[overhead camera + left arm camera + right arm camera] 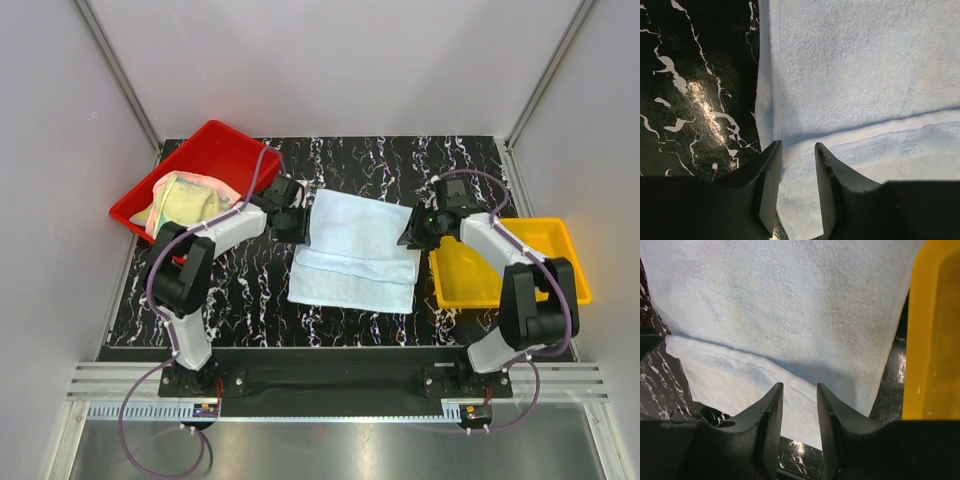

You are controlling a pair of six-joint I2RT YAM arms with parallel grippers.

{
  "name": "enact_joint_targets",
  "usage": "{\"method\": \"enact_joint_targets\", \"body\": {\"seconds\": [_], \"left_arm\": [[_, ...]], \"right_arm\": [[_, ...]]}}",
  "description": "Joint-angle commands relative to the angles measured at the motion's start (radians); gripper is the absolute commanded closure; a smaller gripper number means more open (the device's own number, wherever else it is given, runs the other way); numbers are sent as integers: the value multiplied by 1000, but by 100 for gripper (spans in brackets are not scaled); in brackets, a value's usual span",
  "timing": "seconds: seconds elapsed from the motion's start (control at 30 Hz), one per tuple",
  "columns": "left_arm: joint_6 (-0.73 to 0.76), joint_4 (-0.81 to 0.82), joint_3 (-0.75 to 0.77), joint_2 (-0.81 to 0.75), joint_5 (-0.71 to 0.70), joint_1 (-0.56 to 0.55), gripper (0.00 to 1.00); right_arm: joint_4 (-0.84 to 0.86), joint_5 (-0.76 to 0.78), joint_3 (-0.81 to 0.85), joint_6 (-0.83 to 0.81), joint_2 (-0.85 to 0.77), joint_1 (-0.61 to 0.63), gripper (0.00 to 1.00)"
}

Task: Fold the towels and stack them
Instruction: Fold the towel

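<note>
The left gripper (797,150) is spread and empty over the left edge of the blue towel (360,250). The right gripper (799,390) is the same at its right edge. The towel lies mid-table (470,170), folded once, with the jaws clear so the fold rests flat.

A: Top cam?
B: High, behind the bases (200,380), looking down on whole table (250,290).
A: Wrists?
B: V. close, looking down. Left at 9 o'clock edge of pale blue towel (355,250), right at 3; all three share it.
</note>
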Motion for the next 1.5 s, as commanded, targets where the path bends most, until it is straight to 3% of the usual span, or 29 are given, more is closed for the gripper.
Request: {"method": "enact_joint_targets", "body": {"seconds": [0.0, 0.2, 0.47, 0.77, 0.97, 1.17, 1.47], "left_arm": [[-14, 6, 44, 22, 40, -2, 63], [-38, -6, -41, 7, 105, -5, 64], [-103, -35, -237, -209, 46, -17, 64], [-129, -49, -289, -333, -43, -17, 63], [-143, -55, -185, -223, -26, -3, 61], [-175, 27, -289, -209, 3, -3, 61], [-181, -5, -251, -97, -66, 5, 67]], "right_arm": [[-6, 32, 77, -67, 104, 39, 59], [-46, -2, 45, -95, 123, 111, 59], [-66, -36, -142, -72, -90, 149, 60], [-51, -67, -239, 5, -262, 158, 59], [-48, -19, -178, 37, -230, 160, 59], [-103, 188, -150, 152, -193, 160, 58], [31, 197, -55, 158, 4, 206, 58]]}}
